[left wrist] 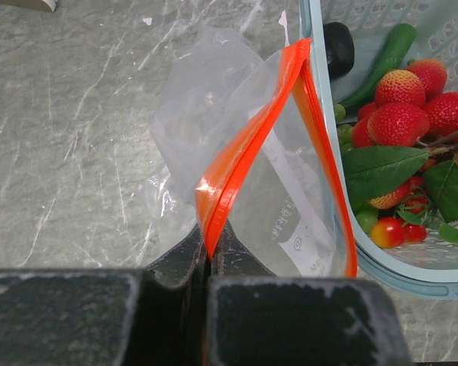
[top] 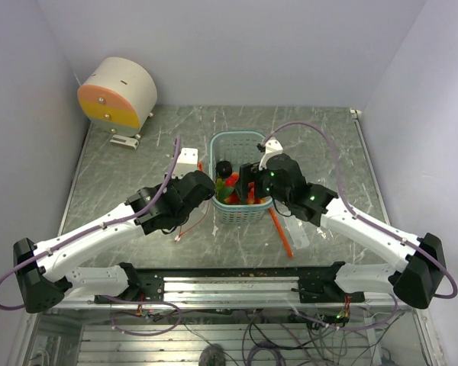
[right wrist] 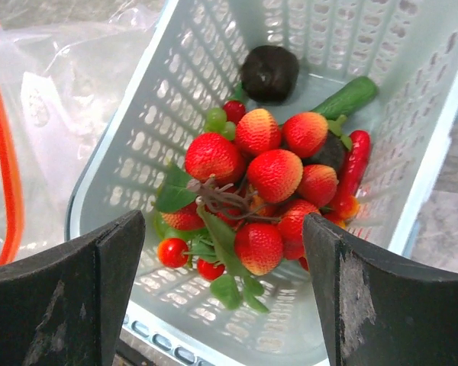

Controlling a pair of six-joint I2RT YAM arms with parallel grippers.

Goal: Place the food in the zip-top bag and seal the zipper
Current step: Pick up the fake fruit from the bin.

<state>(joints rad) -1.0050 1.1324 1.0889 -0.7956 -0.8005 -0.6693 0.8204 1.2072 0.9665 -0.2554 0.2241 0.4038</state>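
Grey marbled table (top: 122, 168), light-blue mesh basket (top: 237, 139) of toy fruit (right wrist: 275, 171).
Beside it, left gripper (left wrist: 211, 252) clamps orange zipper (left wrist: 243, 156) of clear bag (left wrist: 206, 99); right gripper (right wrist: 221, 229) gapes above.

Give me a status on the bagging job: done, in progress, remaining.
Done: the left gripper is shut on the zipper, holding the zip-top bag with its mouth open beside the basket. In hand: the right gripper hangs open over the food, nothing gripped yet. Left: all the food lies in the basket, none shows in the bag, and the zipper is unsealed.
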